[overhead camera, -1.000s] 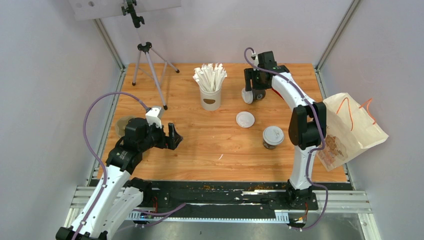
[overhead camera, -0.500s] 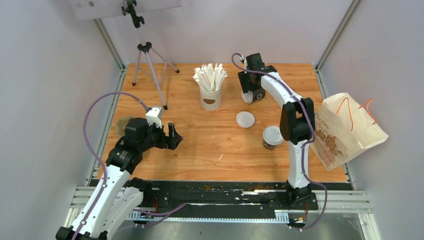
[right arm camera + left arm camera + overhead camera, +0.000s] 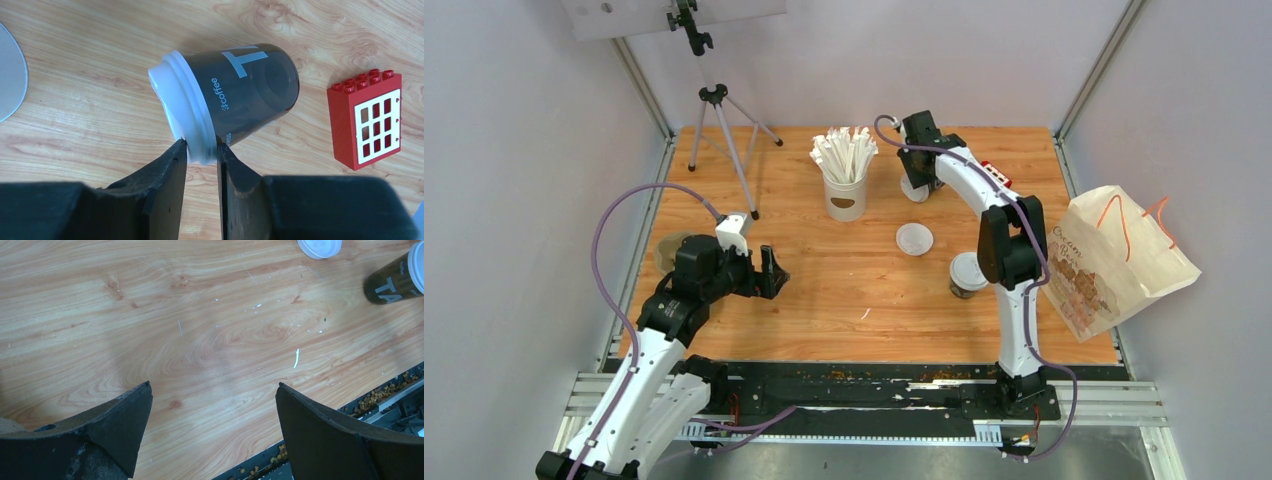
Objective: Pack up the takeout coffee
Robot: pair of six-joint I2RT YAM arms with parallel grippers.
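The cup [image 3: 240, 95] at frame centre is dark brown, pale-lettered and white-lidded. The brick [image 3: 370, 117] at right is red with a white grid; the table [image 3: 200, 340] shows orange-brown wood grain.

On the wooden worktop [image 3: 844, 300], a tripod [image 3: 717, 110] stands at upper left, a white cup of paper-wrapped sticks [image 3: 846, 190] sits at upper centre above a loose white lid [image 3: 914, 239], a red toy brick with a white window [image 3: 370, 117] lies further right, and a printed paper bag [image 3: 1124, 260] overhangs the right edge.
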